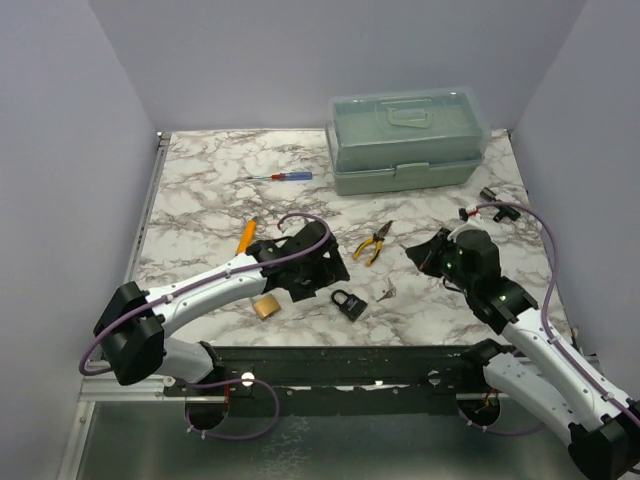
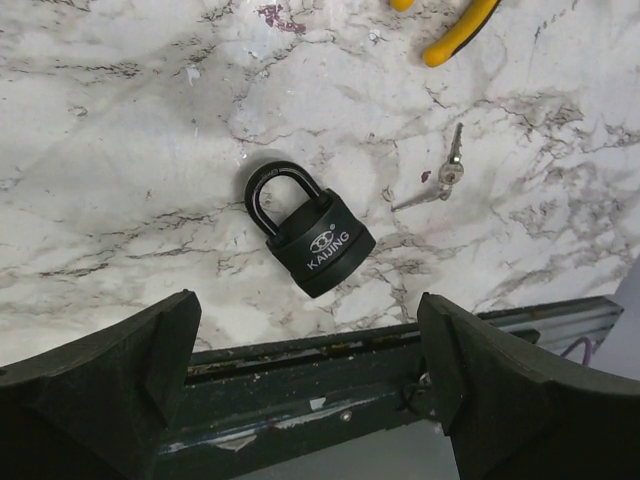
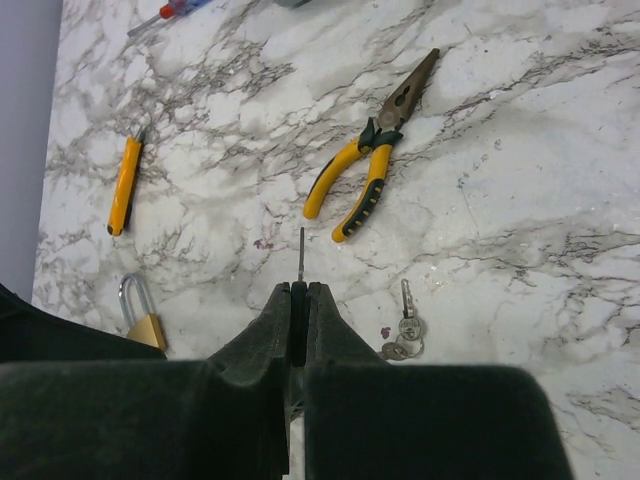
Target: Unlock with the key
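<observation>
The key bunch (image 1: 387,292), small and silver-grey, lies flat on the marble, also in the left wrist view (image 2: 445,178) and right wrist view (image 3: 405,332). A black padlock (image 1: 349,303) marked KAIJING lies just left of it, shackle closed (image 2: 315,240). A brass padlock (image 1: 266,307) lies further left (image 3: 143,322). My left gripper (image 1: 312,268) is open and empty above the black padlock, its jaws wide apart (image 2: 310,350). My right gripper (image 1: 425,255) is shut (image 3: 300,297) on a thin flat black-headed key seen edge-on; its metal blade (image 3: 301,252) sticks out forward.
Yellow-handled pliers (image 1: 375,241) lie mid-table (image 3: 368,170). An orange utility knife (image 1: 245,235) lies at left, a red-and-blue screwdriver (image 1: 285,176) beyond it. A green toolbox (image 1: 408,140) stands at the back right. A dark rail (image 2: 350,380) runs along the near edge.
</observation>
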